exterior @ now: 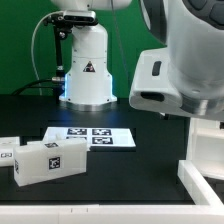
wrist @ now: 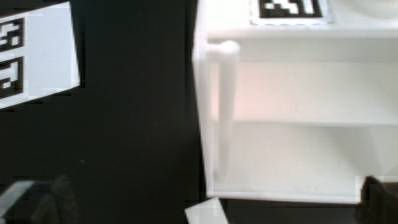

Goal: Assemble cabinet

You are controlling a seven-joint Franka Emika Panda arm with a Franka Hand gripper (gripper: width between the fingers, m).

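The cabinet [wrist: 294, 110], a large white box frame with inner shelf compartments and a black-and-white tag on its top edge, fills most of the wrist view. My gripper [wrist: 205, 205] is open just above it. The dark fingers [wrist: 25, 200] show at the two lower corners of that view, wide apart, with nothing between them but the cabinet's near edge and a small white corner [wrist: 210, 212]. In the exterior view the arm's hand [exterior: 170, 80] hangs over the cabinet [exterior: 205, 145] at the exterior view's right, and the fingertips are hidden.
The marker board [exterior: 90, 137] lies flat on the black table and shows beside the cabinet in the wrist view [wrist: 36, 55]. A smaller white tagged block [exterior: 45, 158] lies at the exterior view's left, with another white piece [exterior: 5, 152] at the edge. The robot base [exterior: 88, 70] stands behind.
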